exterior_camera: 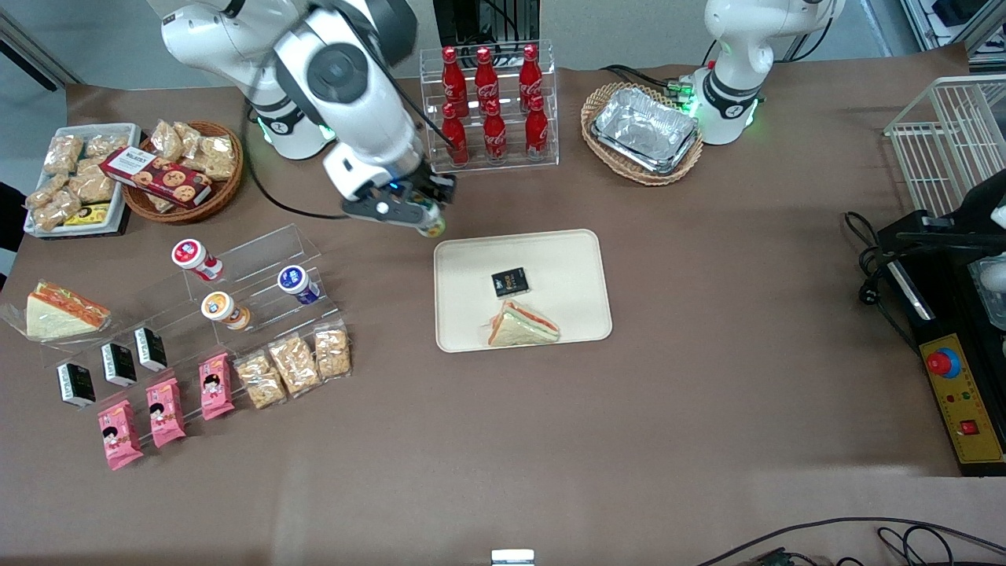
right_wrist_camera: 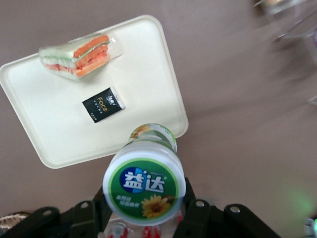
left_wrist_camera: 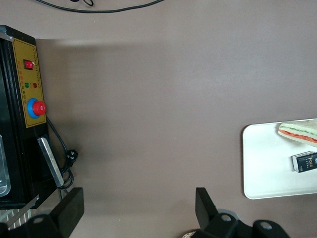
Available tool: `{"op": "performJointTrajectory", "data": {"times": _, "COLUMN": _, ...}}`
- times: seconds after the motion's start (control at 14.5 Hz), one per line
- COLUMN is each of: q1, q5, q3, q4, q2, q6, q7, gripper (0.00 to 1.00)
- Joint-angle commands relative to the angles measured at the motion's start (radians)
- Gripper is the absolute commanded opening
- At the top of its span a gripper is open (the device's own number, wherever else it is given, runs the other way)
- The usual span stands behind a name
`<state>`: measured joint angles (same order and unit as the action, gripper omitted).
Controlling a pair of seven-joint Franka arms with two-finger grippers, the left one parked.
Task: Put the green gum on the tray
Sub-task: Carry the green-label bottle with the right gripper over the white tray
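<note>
1. I am carrying the green gum [right_wrist_camera: 144, 184], a small white canister with a green lid, in the gripper [exterior_camera: 420, 212]. The gripper's fingers are clamped on its sides, and the canister is hanging in the air, touching nothing else.
2. Relative to the tray [exterior_camera: 464, 330], the green gum is hovering just off the corner that lies farthest from the front camera and toward the working arm's end of the desk; I judge it is not yet over the tray's floor.
3. I am reading this as the carry step: the pick is done and the placing is not.
4. For the next move I am planning to bring the gripper in over the tray, lower it, and only then part the fingers. The bare floor inside that corner looks like the safest spot.
5. On the tray, a small black packet [exterior_camera: 509, 282] is lying near the middle, and a wrapped sandwich [exterior_camera: 523, 325] is lying nearer the front camera than the packet; I am keeping clear of both.
6. The desk [exterior_camera: 629, 440] has a bare brown top. Away from the tray, toward the working arm's end, a clear stepped stand [exterior_camera: 251, 275] is holding three other canisters.
</note>
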<state>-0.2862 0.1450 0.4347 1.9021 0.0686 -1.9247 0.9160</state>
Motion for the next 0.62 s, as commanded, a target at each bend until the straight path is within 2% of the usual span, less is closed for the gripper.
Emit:
{"op": "performJointTrajectory", "data": {"times": 0.0, "q1": -0.039, "q5": 0.007, "q3": 0.003, "q4": 0.093, "q2": 0.068, "q6": -0.181, "q7": 0.035, "gripper": 0.26}}
{"op": "performJointTrajectory", "data": {"times": 0.21, "q1": -0.044, "q5": -0.013, "q3": 0.001, "q4": 0.195, "q2": 0.121, "q6": -0.351, "q7": 0.035, "gripper": 0.26}}
{"op": "performJointTrajectory", "data": {"times": 0.55, "q1": -0.044, "q5": -0.036, "q3": 0.001, "q4": 0.238, "q2": 0.226, "q6": -0.466, "q7": 0.035, "gripper": 0.26}}
